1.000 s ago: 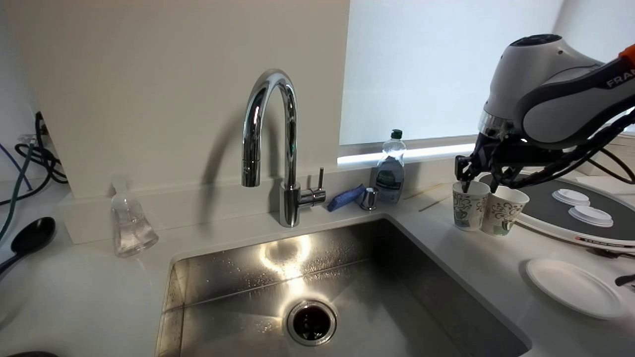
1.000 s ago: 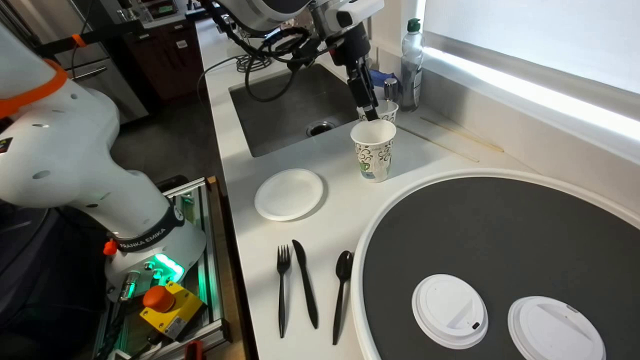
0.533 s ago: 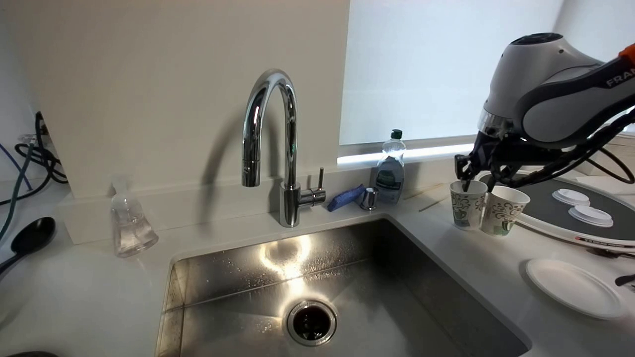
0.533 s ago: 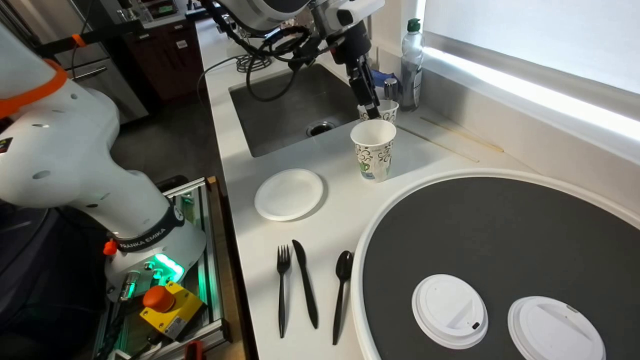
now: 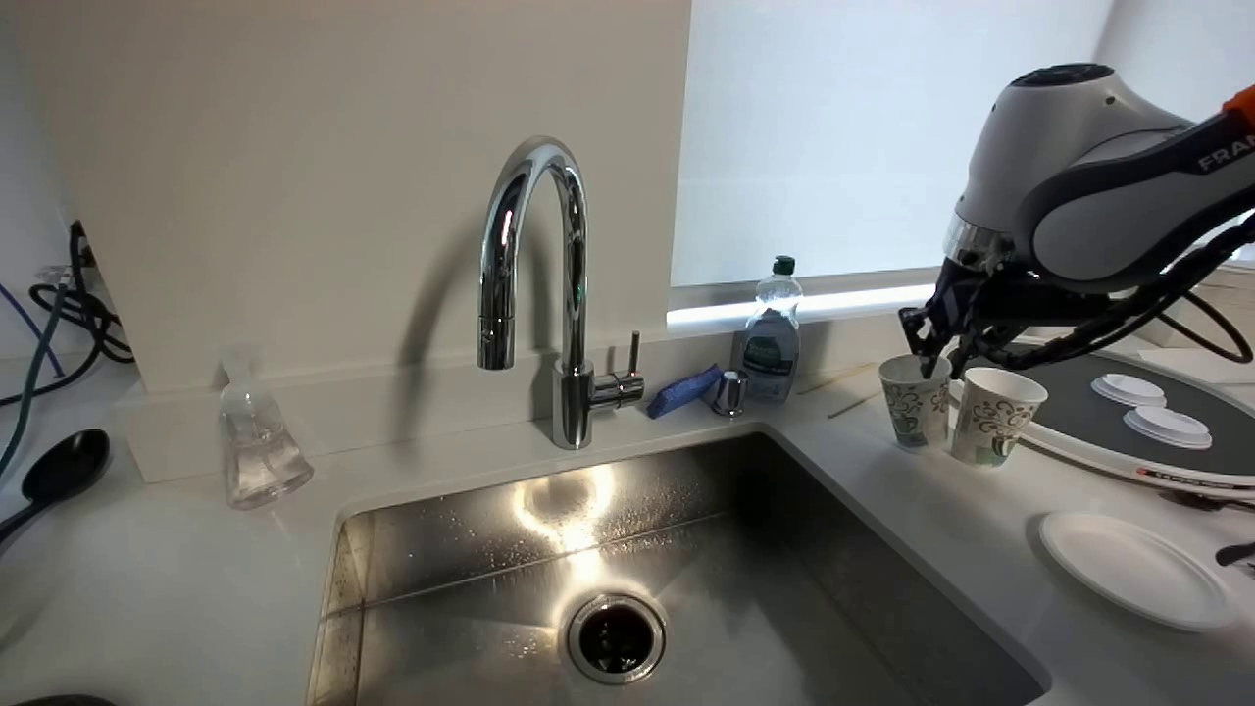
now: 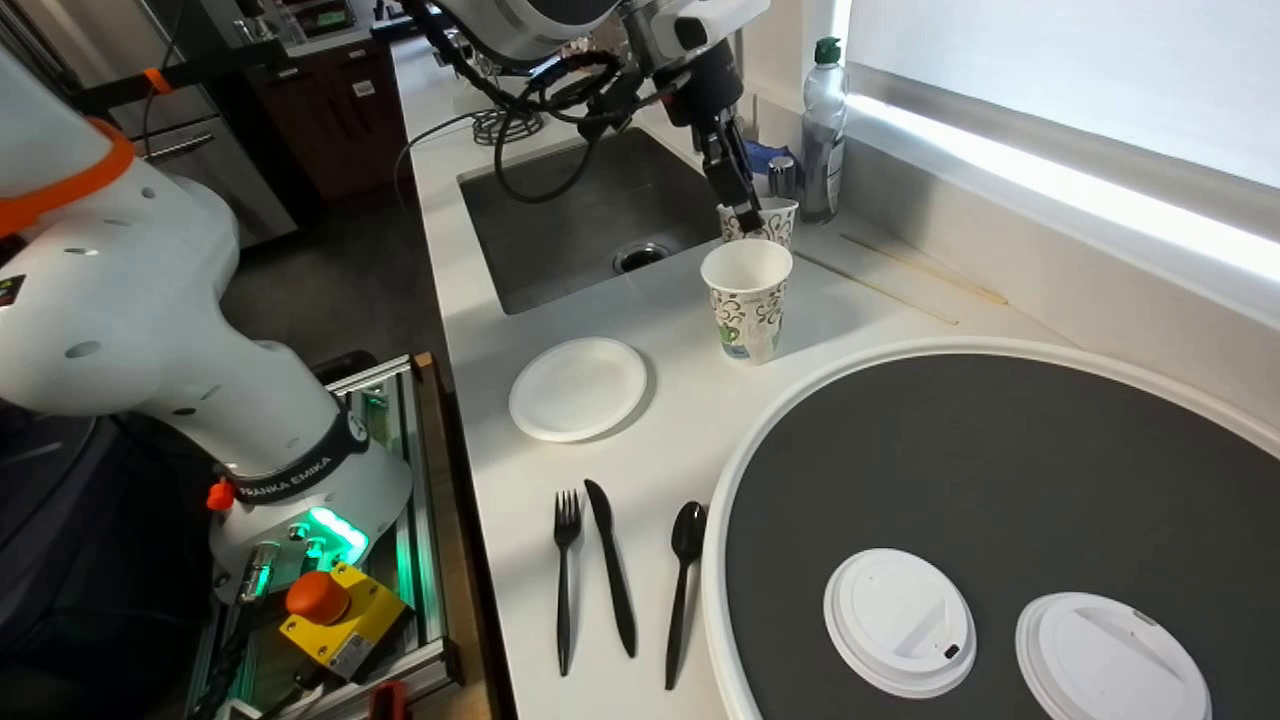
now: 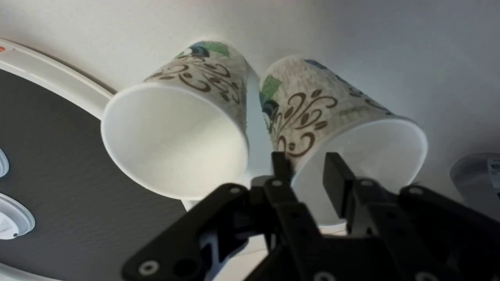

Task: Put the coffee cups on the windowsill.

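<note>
Grey-white countertop (image 5: 966,520) bears the sink-side cup (image 5: 912,417), just beside the second cup (image 5: 998,422), in an exterior view; the arm (image 5: 1103,230) shows "FRAN". In an exterior view the windowsill (image 6: 1050,180) runs higher, well apart from both; a base band (image 6: 300,470) reads "FRANKA EMIKA". In the wrist view the gripper (image 7: 308,166) straddles the sink-side cup's wall, fingers (image 7: 336,175) modestly parted, one inside; no hold shows.

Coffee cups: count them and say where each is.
2. One coffee cup is at the gripper, one finger inside it; the other coffee cup stands on the countertop beside it, nearer the plate. No others show.
</note>
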Robot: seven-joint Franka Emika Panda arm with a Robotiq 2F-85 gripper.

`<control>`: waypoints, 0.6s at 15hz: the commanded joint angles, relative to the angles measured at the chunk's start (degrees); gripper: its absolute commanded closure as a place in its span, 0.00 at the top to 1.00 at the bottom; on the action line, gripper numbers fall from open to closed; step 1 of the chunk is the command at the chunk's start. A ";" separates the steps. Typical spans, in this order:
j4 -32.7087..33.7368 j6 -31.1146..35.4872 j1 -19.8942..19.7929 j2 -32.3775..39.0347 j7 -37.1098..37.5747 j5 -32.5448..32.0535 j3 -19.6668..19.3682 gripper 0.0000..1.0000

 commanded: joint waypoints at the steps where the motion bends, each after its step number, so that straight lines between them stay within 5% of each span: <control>1: -0.22 1.89 0.31 0.77 1.45 -0.79 -0.18 0.01; 9: 3.06 0.36 -0.08 1.38 1.99 -1.19 -0.39 0.01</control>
